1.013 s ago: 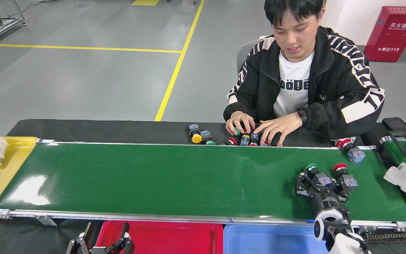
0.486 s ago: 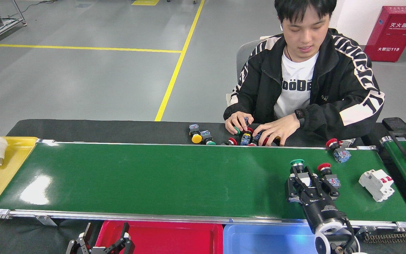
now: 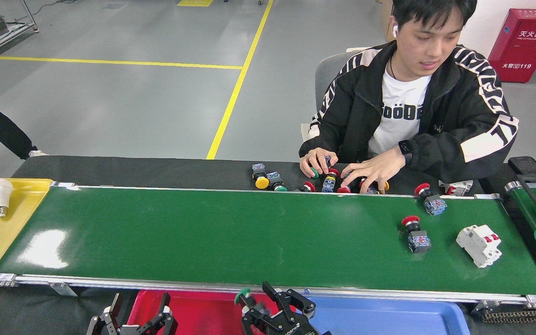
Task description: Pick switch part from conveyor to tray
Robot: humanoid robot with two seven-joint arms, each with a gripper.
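Switch part (image 3: 244,295) with the green cap is being released by the right claw (image 3: 268,309) at bottom center, over the red tray (image 3: 193,309); left claw (image 3: 133,321) gapes empty.

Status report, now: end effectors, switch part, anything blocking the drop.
Right end effector releasing green-capped switch part, over the red tray near the blue tray. Left end effector open, idle. Two red-capped switches remain on conveyor. Drop unobstructed.

My right claw (image 3: 268,307) is cut off by the bottom edge, so I cannot see my arm behind it. It hides part of the red tray (image 3: 193,309). My left claw (image 3: 133,321) is cut off too. The small green-capped part (image 3: 243,295) is half hidden.
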